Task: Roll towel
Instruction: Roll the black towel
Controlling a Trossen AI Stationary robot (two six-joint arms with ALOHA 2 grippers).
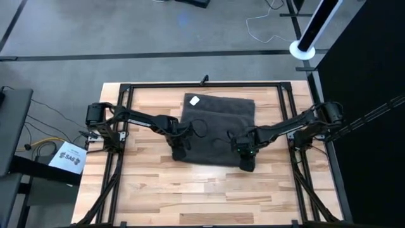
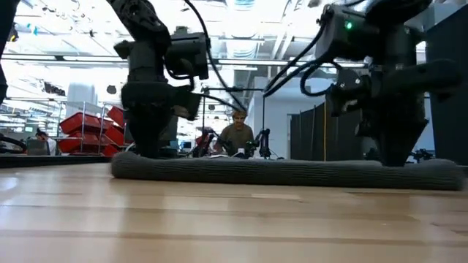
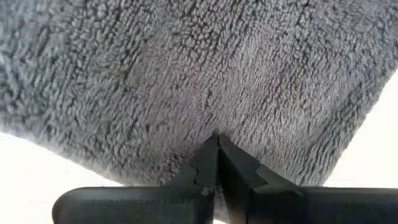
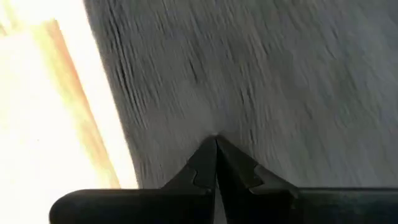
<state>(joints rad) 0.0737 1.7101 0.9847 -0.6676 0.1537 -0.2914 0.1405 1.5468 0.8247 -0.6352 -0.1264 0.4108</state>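
The dark grey towel point(image 1: 215, 123) lies spread on the wooden table point(image 1: 158, 190), its small white label point(image 1: 194, 100) at the far left corner. In the low view its near edge point(image 2: 285, 172) shows as a thick ridge on the tabletop. My left gripper point(image 1: 180, 151) stands at the towel's near left corner and my right gripper point(image 1: 245, 159) at its near right corner. Both have their fingers shut and point down at the cloth. My left gripper pinches the towel's near edge point(image 3: 214, 124) by its left corner between two closed fingers, coming from above. Creases run from the fingertips into the cloth; the towel lies on the table. How many layers it has, I cannot tell. My right gripper pinches the towel's near edge point(image 4: 216, 127) by its right corner between two closed fingers, coming from above. Fine creases run away from the fingertips. The cloth rests on the table, with bare wood point(image 4: 56, 93) beside it.
A black frame point(image 1: 202, 84) runs round the tabletop's far and side edges. Bare wood lies between the towel and the near edge. In the low view a person point(image 2: 238, 135) sits in the room beyond the table.
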